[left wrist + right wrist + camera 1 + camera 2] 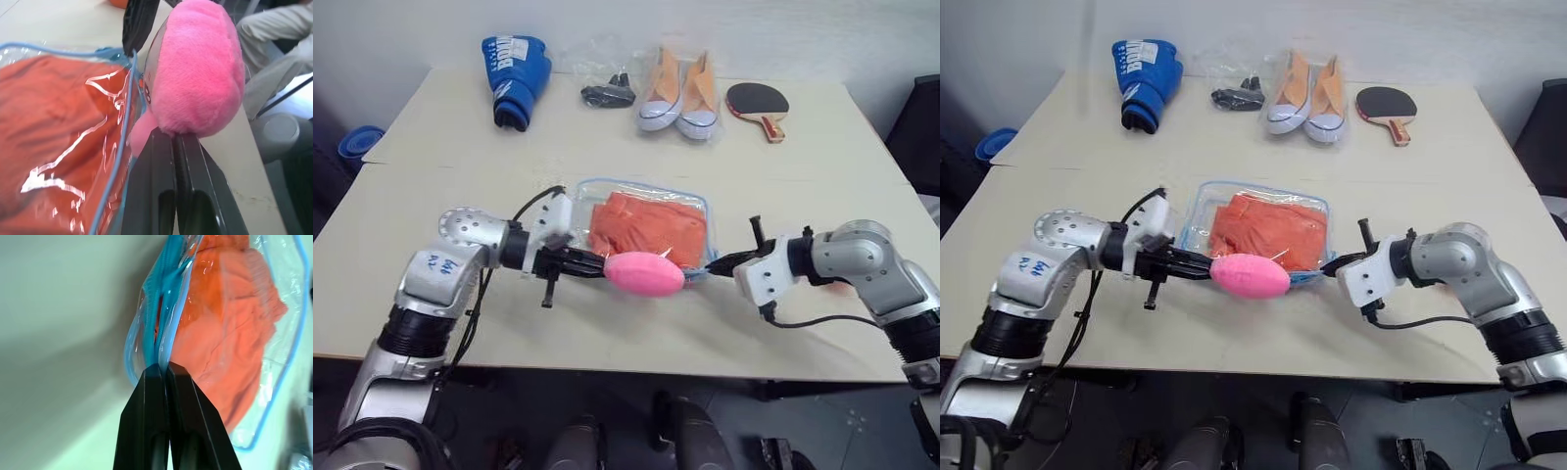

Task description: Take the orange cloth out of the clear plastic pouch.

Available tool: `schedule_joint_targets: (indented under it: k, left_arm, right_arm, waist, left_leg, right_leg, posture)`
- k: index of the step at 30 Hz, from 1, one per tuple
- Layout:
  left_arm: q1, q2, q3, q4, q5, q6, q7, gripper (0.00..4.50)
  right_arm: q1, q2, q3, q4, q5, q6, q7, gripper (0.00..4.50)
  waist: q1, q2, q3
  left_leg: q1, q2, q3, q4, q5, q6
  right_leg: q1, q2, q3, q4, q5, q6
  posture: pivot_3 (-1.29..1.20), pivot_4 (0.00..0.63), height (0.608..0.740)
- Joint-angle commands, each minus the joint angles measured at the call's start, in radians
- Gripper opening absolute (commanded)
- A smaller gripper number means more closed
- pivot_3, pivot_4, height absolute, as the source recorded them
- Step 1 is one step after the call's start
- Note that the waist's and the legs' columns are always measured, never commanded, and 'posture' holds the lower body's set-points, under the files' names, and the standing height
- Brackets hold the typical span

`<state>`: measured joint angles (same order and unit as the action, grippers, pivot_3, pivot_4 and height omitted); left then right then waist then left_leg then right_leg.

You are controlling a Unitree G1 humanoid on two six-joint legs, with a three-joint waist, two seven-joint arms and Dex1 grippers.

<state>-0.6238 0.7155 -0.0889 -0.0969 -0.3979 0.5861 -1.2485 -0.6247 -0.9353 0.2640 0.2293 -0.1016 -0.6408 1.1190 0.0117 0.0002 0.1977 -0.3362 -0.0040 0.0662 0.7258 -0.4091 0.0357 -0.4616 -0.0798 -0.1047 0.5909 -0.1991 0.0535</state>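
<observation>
The right end effector pinches the glossy clear plastic pouch (695, 211) around the wrinkled orange cloth (646, 227).

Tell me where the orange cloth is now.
The orange cloth lies inside the clear plastic pouch at the table's middle, between both tools, behind the pink plush charm.

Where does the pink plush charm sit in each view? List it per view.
Left eye view: pink plush charm centre, over the pouch's near edge.
Right eye view: centre.
Left wrist view: upper right.
Right wrist view: not in it.
Shared landmark: orange cloth.
</observation>
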Motion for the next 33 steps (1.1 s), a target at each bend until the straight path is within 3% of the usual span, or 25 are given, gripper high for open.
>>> schedule_joint_targets:
  k: [1, 10, 17, 23, 32, 33]
  left_arm:
    - [0.062, 0.059, 0.076, -0.014, -0.006, -0.004, 0.031, 0.0]
    - [0.154, 0.168, 0.231, 0.107, -0.025, 0.016, 0.111, 0.0]
    - [0.063, 0.201, 0.305, 0.272, -0.048, 0.054, 0.158, 0.0]
    - [0.023, 0.265, 0.302, 0.469, 0.003, -0.023, 0.125, 0.0]
    - [0.131, 0.191, 0.249, 0.278, -0.045, 0.01, 0.115, 0.0]
    - [0.133, 0.179, 0.25, 0.273, -0.051, 0.02, 0.121, 0.44]
  right_arm:
    - [-0.007, -0.058, -0.059, 0.047, 0.031, -0.078, 0.005, 0.04]
    - [0.075, -0.157, -0.096, 0.101, 0.053, -0.215, -0.012, 0.04]
    - [0.122, -0.182, -0.115, 0.096, 0.058, -0.24, -0.031, 0.04]
    - [0.139, -0.209, -0.124, 0.081, 0.076, -0.25, -0.036, 0.04]
    - [0.213, -0.153, -0.137, -0.111, 0.176, -0.012, -0.068, 0.04]
    - [0.22, -0.145, -0.14, -0.136, 0.188, 0.032, -0.073, 0.45]
  waist:
    - [-0.003, 0.0, 0.0]
    - [-0.011, 0.0, 0.0]
    - [-0.011, 0.0, 0.0]
    - [-0.016, 0.001, 0.0]
    - [-0.009, 0.001, 0.0]
    - [-0.008, 0.001, 0.0]
  left_leg:
    - [0.0, 0.0, 0.0, 0.0, 0.0, 0.0]
    - [0.0, 0.001, -0.001, -0.001, 0.0, -0.002]
    - [0.001, 0.001, -0.001, -0.001, 0.0, -0.003]
    - [0.001, 0.002, 0.0, -0.002, 0.0, -0.004]
    - [0.001, 0.002, 0.0, -0.002, 0.0, -0.005]
    - [0.001, 0.002, 0.0, -0.002, 0.0, -0.005]
  right_leg:
    - [0.0, 0.0, 0.0, 0.0, 0.0, 0.0]
    - [0.0, 0.0, -0.001, 0.0, -0.001, -0.001]
    - [0.0, 0.0, -0.001, 0.0, -0.001, -0.002]
    - [-0.001, 0.001, -0.001, 0.001, -0.001, -0.002]
    - [-0.001, 0.0, -0.001, 0.001, -0.002, -0.003]
    - [-0.001, 0.0, -0.001, 0.001, -0.002, -0.003]
  posture:
    - [0.0, 0.15, 0.74]
    - [0.0, 0.15, 0.74]
    - [0.0, 0.15, 0.74]
    - [0.0, 0.15, 0.74]
    - [0.0, 0.15, 0.74]
    - [0.0, 0.15, 0.74]
